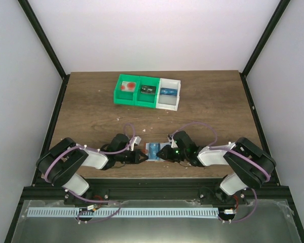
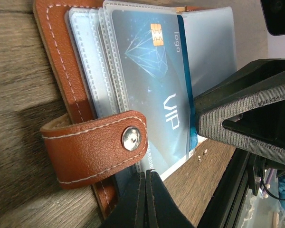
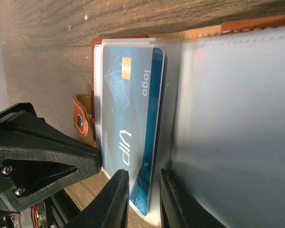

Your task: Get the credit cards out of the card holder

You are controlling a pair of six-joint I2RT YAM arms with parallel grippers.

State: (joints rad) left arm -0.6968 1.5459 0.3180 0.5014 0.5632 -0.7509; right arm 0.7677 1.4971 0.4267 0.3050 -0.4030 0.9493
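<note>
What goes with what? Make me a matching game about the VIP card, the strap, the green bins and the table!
Things:
1. VIP card
2. card holder's strap
3. green bins
4. table

Clues:
A. brown wood grain
B. far side, beside a white bin
C. blue, with a gold chip
D. orange-brown, with a silver snap

Pairs: 1-C, 2-D, 3-B, 4-A
</note>
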